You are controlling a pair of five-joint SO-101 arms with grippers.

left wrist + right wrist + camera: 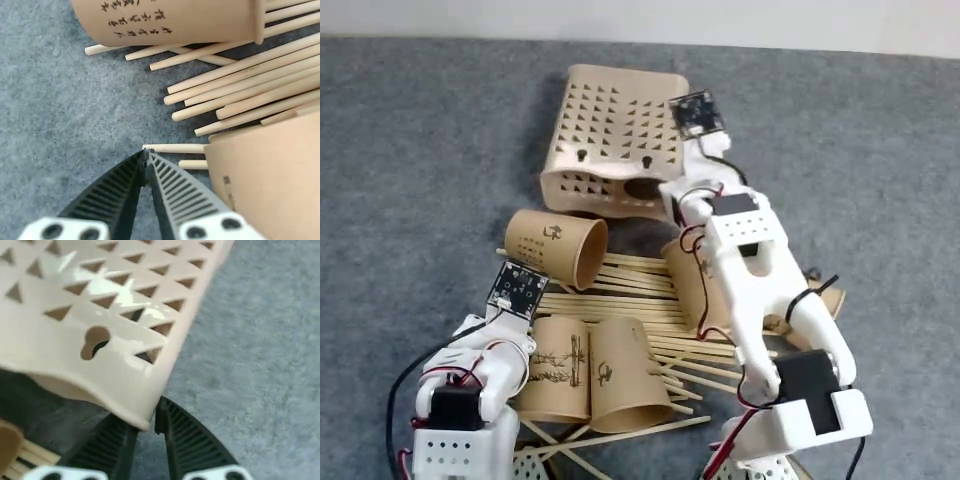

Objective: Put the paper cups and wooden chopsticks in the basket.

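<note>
Grey felt tabletop, paper cups and chopsticks piled on it, none in basket. Basket overturned, nothing visibly inside. Right gripper pinching basket rim. Left gripper pressed together, empty, beside pile. Risk: rim slipping from pinch, basket dropping onto pile, scattering sticks.

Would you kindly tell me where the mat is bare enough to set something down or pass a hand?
The grey mat is bare left of the basket and the upper cup, and again right of the right arm. The middle is crowded: cups lie on scattered chopsticks between the basket and the left arm.
</note>
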